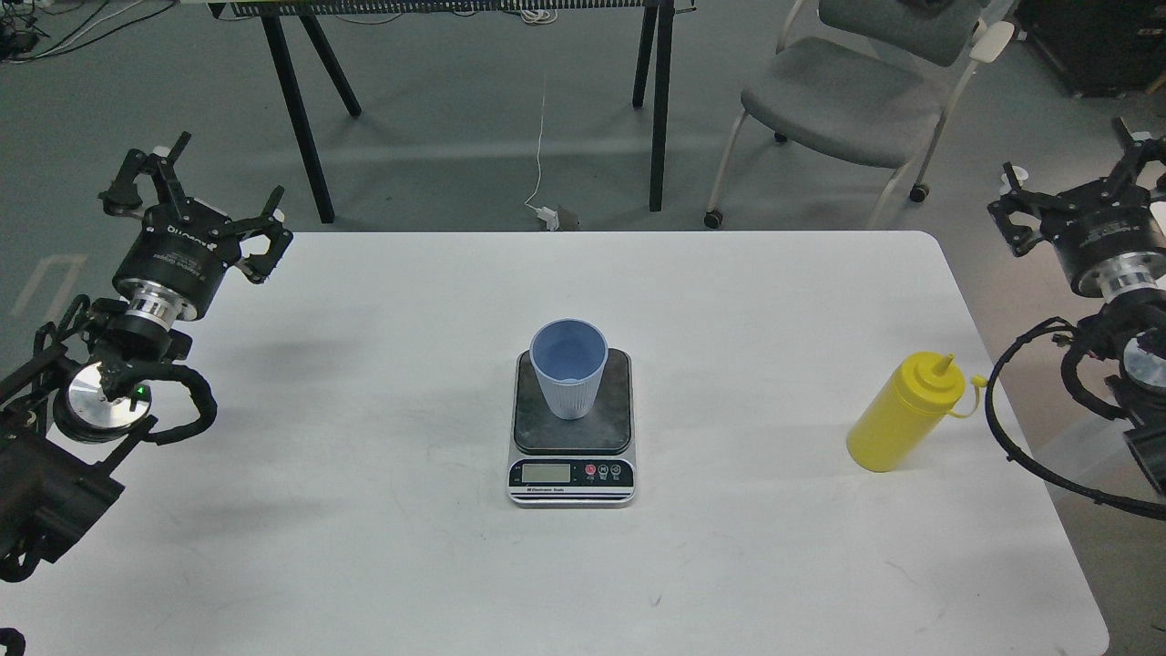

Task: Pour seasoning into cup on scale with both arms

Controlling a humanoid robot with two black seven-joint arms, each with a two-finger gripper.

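Note:
The light blue ribbed cup [568, 367] stands upright on the dark top plate of the small scale [571, 474] at the middle of the white table [364, 510]. The yellow squeeze bottle [902, 415] stands near the table's right edge, cap off on its strap. My left gripper [196, 187] is open and empty above the table's far left corner. My right gripper [1075, 182] is open and empty, raised off the table's right side, well above and right of the bottle.
A grey chair [856, 91] and black table legs [660, 100] stand beyond the far edge. A second white table [1125, 264] lies to the right. My right arm's black cable [1011, 437] loops close to the bottle.

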